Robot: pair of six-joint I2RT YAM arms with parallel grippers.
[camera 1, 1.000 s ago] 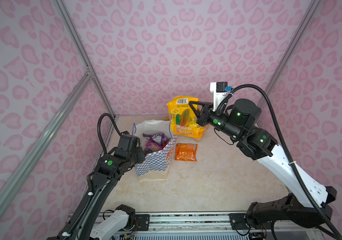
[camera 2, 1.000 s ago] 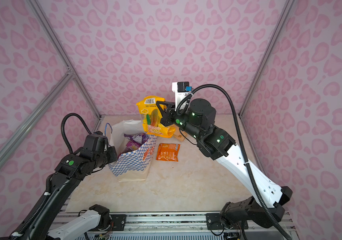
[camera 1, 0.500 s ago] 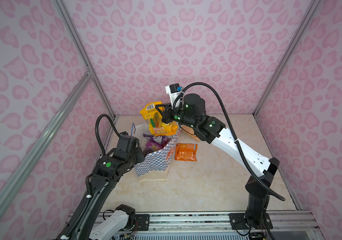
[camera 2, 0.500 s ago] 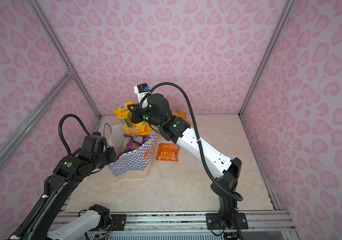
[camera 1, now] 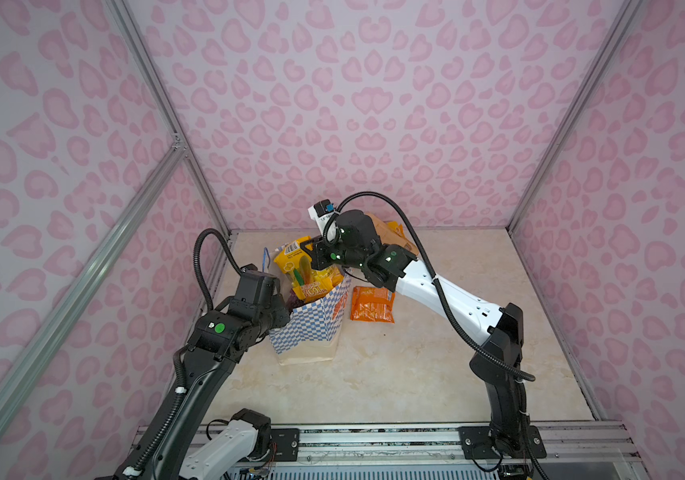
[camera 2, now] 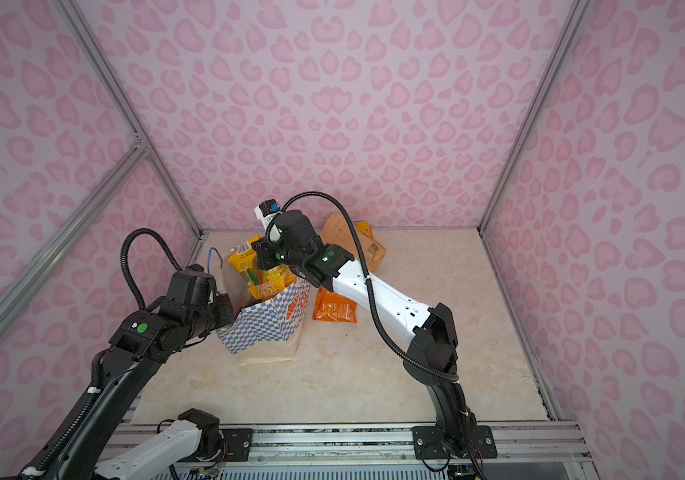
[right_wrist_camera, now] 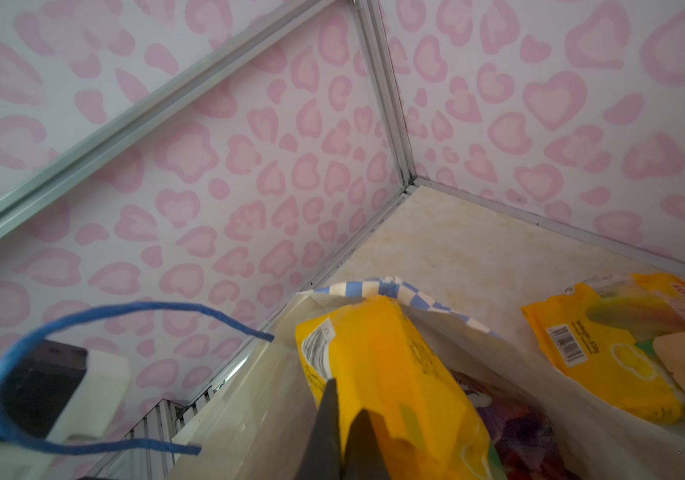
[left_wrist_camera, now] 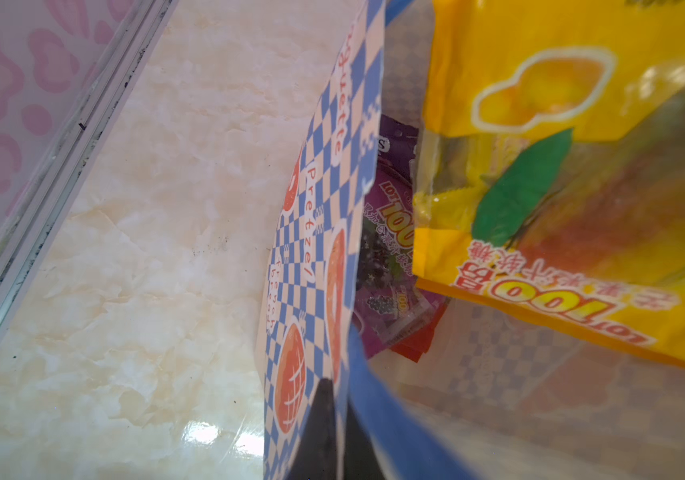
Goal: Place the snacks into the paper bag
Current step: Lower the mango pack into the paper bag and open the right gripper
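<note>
Lab robot booth: pink-printed walls point(camera 1: 374, 104), aluminium framing point(camera 1: 154, 91), rail-mounted arms point(camera 1: 449, 297).

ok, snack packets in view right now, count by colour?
Yellow packets: 2, one in the right gripper at the paper bag mouth, one on the table
Orange packet: 1, on the table
Tan pouch: 1
Purple packet: 1, in the bag
Red packet: 1, in the bag
Total: 6 visible; the bag may hide more.
</note>
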